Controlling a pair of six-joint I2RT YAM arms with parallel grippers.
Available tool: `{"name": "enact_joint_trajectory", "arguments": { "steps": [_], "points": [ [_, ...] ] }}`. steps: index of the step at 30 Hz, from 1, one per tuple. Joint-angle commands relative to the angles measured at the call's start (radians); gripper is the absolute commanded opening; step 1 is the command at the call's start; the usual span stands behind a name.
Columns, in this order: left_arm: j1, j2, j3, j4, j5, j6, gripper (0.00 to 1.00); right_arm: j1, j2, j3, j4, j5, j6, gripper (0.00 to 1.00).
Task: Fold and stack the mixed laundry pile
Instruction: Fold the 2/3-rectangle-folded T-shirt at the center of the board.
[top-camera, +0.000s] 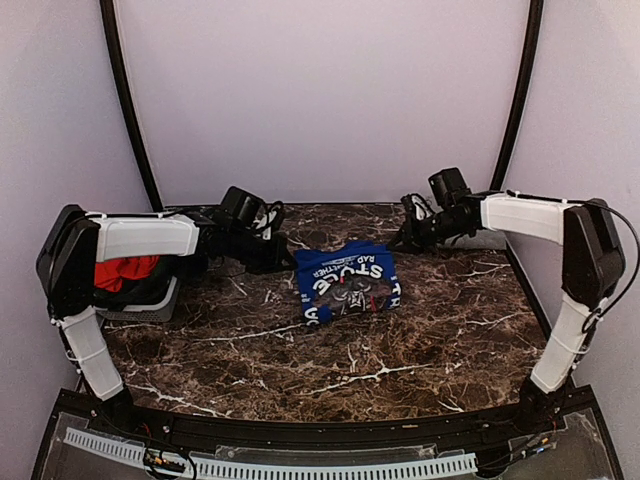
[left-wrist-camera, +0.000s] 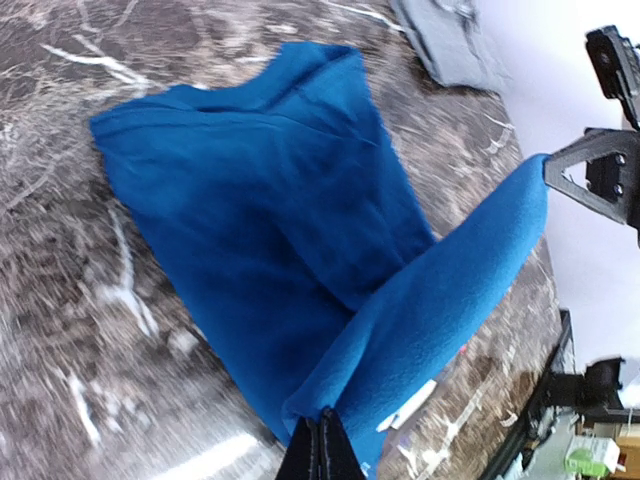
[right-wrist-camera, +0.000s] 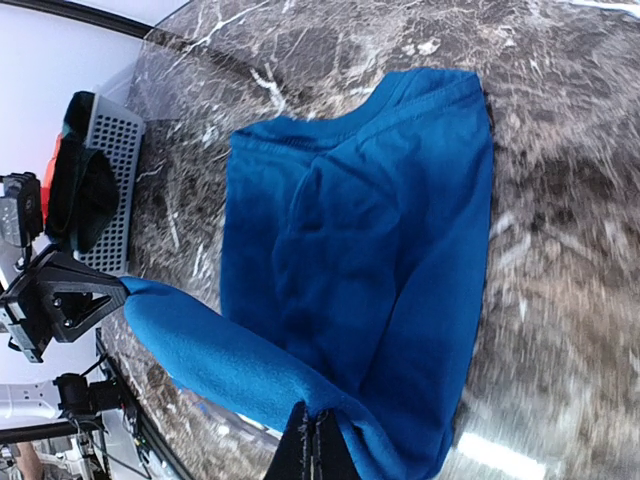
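Stage: early, by my reading; one garment is in hand and no stack shows anywhere.
In hand: the T-shirt (top-camera: 345, 285), blue with white print, at the centre of the overhead view on the table (top-camera: 400, 350), between the two arms.
Fold so far: partly doubled over. Both wrist views show layers lying on each other and one edge raised off the table in a band that runs from one gripper to the other. It is not yet a neat rectangle.
Left to do: finish this fold and set it down. Then the red garment (top-camera: 122, 272) and the dark cloth (right-wrist-camera: 85, 200), both bunched in the basket (right-wrist-camera: 112, 150) at the left of the overhead view, unfolded.
Unclear: a grey piece (left-wrist-camera: 445, 40) at the top of the left wrist view, near the table's far right edge. I cannot tell whether it is cloth or a tray.
Left gripper (left-wrist-camera: 320, 450): jaws together, pinched on the T-shirt's raised edge at the bottom of its own view; the cloth wraps around the tips.
Right gripper (right-wrist-camera: 315, 445): jaws together, clamped on the other end of that same edge at the bottom of its own view.
Grip, as judged: the band hangs in a slight sag between the two, so both pinches look firm enough to carry the edge across.
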Motion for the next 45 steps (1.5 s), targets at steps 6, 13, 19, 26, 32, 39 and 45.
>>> {"name": "enact_joint_trajectory", "arguments": {
  "steps": [6,13,19,26,32,39,45],
  "points": [
    [0.065,0.284,0.113,0.117,0.02,0.015,0.0,-0.021,0.319,0.118,0.172,-0.021,-0.041,0.0],
    [0.062,0.327,0.084,0.134,0.078,0.019,0.0,-0.008,0.331,0.012,0.22,-0.039,-0.015,0.0],
    [-0.024,0.183,-0.085,0.135,0.041,0.017,0.0,0.059,0.165,-0.239,0.287,-0.056,0.032,0.0],
    [-0.063,0.003,-0.223,0.146,0.02,-0.065,0.0,0.083,-0.07,-0.4,0.225,-0.002,0.044,0.0],
    [-0.06,-0.036,-0.144,0.054,-0.004,-0.012,0.0,0.056,-0.112,-0.333,0.148,0.023,0.007,0.0],
    [-0.01,-0.022,-0.085,0.036,0.006,0.005,0.0,-0.005,-0.07,-0.222,0.105,0.016,-0.031,0.0],
    [0.034,0.055,-0.003,0.038,0.021,0.045,0.0,-0.035,0.055,-0.12,0.126,-0.011,-0.042,0.0]
  ]
}}
